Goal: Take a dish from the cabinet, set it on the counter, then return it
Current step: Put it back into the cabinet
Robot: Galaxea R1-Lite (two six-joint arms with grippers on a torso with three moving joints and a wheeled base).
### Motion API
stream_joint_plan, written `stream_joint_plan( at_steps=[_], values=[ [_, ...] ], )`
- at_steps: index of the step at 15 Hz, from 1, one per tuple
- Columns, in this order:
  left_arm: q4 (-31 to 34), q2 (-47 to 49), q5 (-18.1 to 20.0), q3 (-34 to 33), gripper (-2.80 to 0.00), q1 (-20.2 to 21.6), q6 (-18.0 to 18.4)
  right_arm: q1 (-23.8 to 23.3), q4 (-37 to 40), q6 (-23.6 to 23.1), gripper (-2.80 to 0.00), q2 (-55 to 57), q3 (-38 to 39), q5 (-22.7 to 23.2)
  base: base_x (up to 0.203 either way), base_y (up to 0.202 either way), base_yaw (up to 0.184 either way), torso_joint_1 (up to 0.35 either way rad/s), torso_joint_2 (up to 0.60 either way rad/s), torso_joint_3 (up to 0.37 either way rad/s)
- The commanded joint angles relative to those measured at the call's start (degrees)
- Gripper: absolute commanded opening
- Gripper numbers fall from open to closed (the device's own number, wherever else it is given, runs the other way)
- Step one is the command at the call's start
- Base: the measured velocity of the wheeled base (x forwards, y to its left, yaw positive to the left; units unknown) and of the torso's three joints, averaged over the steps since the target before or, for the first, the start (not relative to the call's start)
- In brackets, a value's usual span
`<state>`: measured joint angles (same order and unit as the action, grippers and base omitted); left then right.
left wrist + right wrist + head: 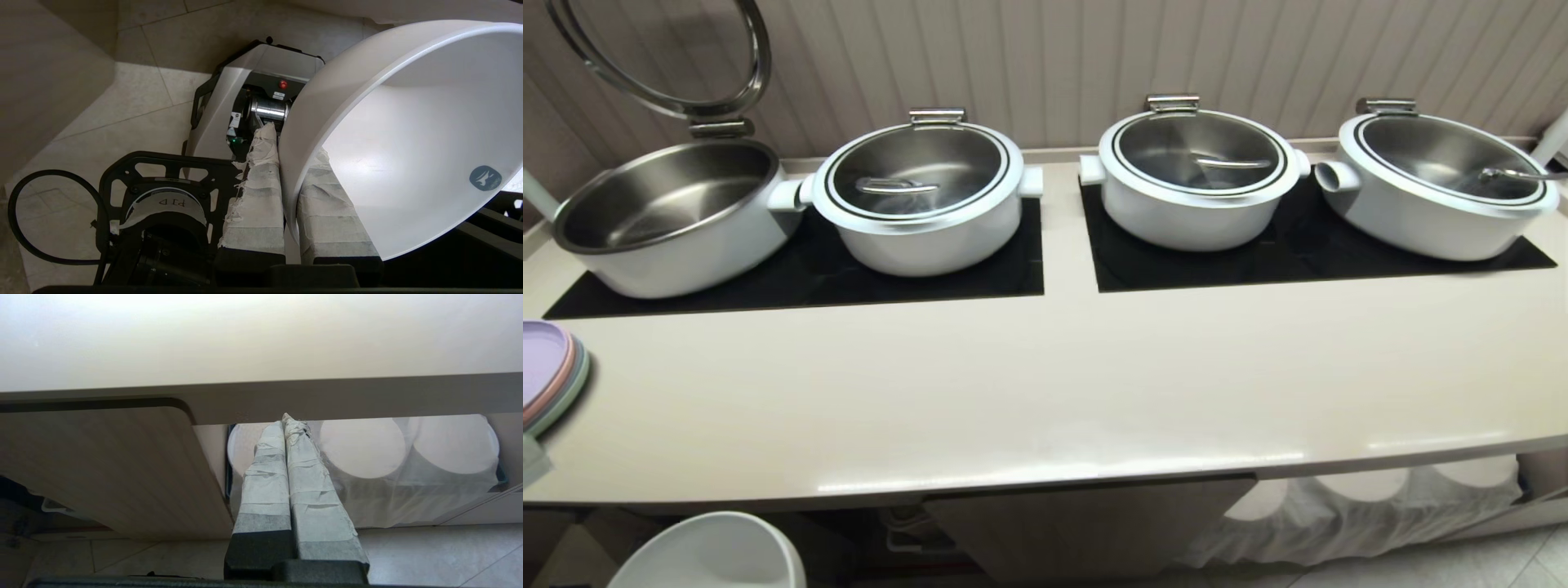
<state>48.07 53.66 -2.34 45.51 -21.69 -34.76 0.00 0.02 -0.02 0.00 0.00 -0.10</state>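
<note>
My left gripper (289,192) pinches the rim of the white bowl (709,552) low at the near left, below the counter (1045,392) edge, with an open cabinet door (1086,523) to its right, while my right gripper (286,424), fingers pressed together, waits by covered bowl stacks (408,457).

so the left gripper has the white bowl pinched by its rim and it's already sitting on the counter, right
Not quite. The left gripper does pinch the white bowl by its rim, but the bowl is not on the counter. The head view shows it below the counter's front edge, and the left wrist view shows it held in the air above the floor.
</note>
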Motion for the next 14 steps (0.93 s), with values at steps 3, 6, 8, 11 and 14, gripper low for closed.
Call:
stream_joint_plan(
  at_steps=[3, 6, 8, 11, 14],
  values=[
    [0.36, -0.58, -0.03, 0.02, -2.80, -0.02, -0.23, 0.08, -0.02, 0.02, -2.80, 0.00, 0.00, 0.01, 0.000, 0.165, -0.002, 0.000, 0.00, 0.002],
    [0.62, -0.75, -0.03, -0.07, -2.80, -0.02, -0.23, 0.00, -0.02, 0.02, -2.80, 0.00, 0.00, 0.01, 0.000, 0.023, 0.001, 0.001, 0.00, 0.000],
    [0.62, -1.50, -0.03, -0.11, -2.80, -0.02, -0.23, 0.03, -0.02, 0.02, -2.80, 0.00, 0.00, 0.01, 0.000, 0.000, 0.000, 0.000, 0.00, 0.000],
    [0.54, -3.40, -0.55, -2.55, -2.80, -0.02, -0.14, 0.08, -0.02, 0.02, -2.80, 0.00, 0.00, 0.01, 0.000, 0.000, 0.000, 0.000, 0.00, 0.000],
    [0.62, -4.92, -0.56, -3.32, -2.80, 0.03, -0.14, 0.05, -0.02, 0.02, -2.80, 0.00, 0.00, 0.01, 0.000, 0.000, 0.000, 0.000, 0.00, 0.000]
  ],
)
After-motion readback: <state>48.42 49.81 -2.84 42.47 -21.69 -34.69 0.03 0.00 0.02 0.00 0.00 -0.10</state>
